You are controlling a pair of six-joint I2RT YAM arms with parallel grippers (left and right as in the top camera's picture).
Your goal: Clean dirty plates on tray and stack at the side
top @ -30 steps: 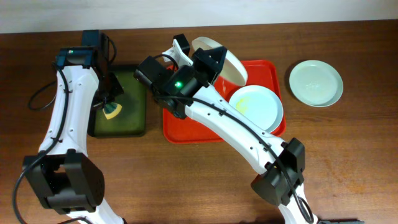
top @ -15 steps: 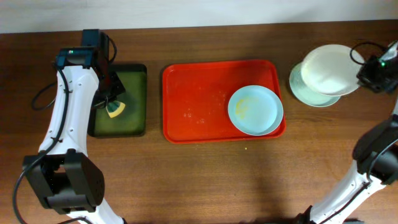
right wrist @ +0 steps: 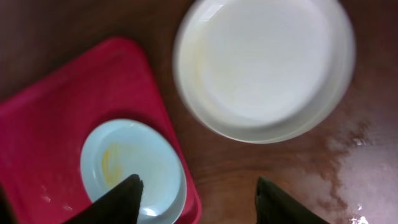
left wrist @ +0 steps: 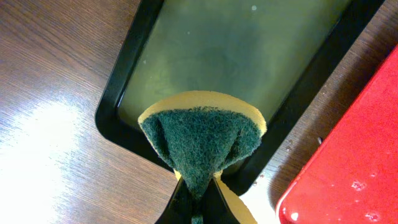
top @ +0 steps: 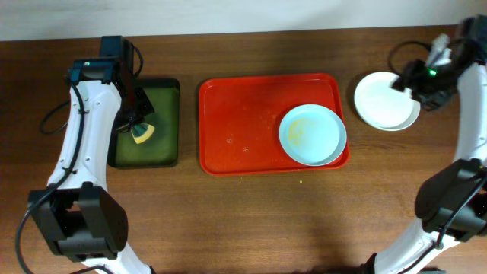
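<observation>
A pale mint-blue plate [top: 312, 134] with a yellowish smear lies at the right end of the red tray [top: 243, 122]. At the table's right side, a cream-white plate [top: 384, 99] rests on another plate. My right gripper [top: 412, 79] hovers at that stack's right edge. In the right wrist view it [right wrist: 199, 200] is open and empty, with the white plate [right wrist: 264, 65] and the smeared plate [right wrist: 134, 169] below. My left gripper [left wrist: 199, 208] is shut on a green and yellow sponge [left wrist: 202, 140] over the dark green tray [left wrist: 249, 50].
The dark green tray [top: 148, 125] sits left of the red tray, and a wet patch shows between them in the left wrist view. Small crumbs and droplets dot the red tray's left half [top: 236, 141]. Cables run along the left arm.
The right arm carried the cream-white plate from the tray to the right side. It set the plate on the other plate there and opened. The left arm has not moved.
</observation>
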